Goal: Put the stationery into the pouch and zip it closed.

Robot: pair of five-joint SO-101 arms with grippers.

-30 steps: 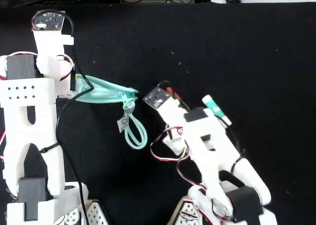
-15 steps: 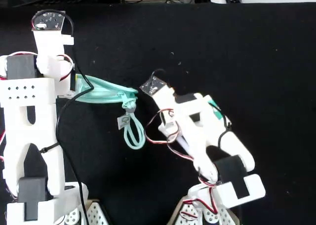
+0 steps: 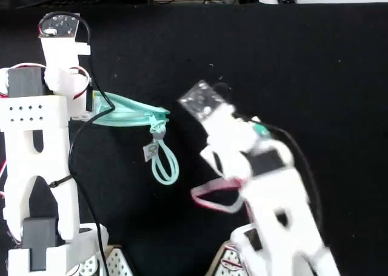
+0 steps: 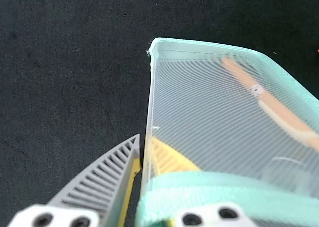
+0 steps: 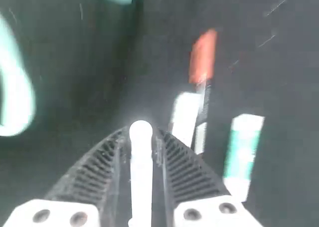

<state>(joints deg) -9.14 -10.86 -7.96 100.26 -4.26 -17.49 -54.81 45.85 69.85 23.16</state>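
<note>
**Pouch.** The pouch (image 3: 126,116) lies left of centre in the high view, its left end hidden under the left arm. It is a soft mesh bag with a teal band along the edge. Judged light and floppy, so the mouth will sag unless it is held. The banded edge is the firmest place to take hold.

The fingers of the left gripper (image 4: 144,140) are clamped on that edge, the grey one outside the wall and the yellow one against its other face. 1 orange pen (image 4: 271,105) is already inside.

**Zip pull loop.** The zip pull loop (image 3: 162,162) lies on the bench (image 3: 303,57) just below the pouch's right end in the high view. It is a thin cord, judged limp and apt to slip from a pinch.

**Stationery.** The fingers of the right gripper (image 5: 141,133) are closed on a white pen (image 5: 141,169), which stands lengthwise between them with its tip just past the fingertips. Judged stiff, light and smooth, so it may slide along its own length.

Beyond the fingertips, apart from them, 3 more items lie on the bench: a red-capped pen (image 5: 202,57), a white item right beside it and a white-and-teal marker (image 5: 242,147). Mid-barrel is the suggested hold for each.
</note>
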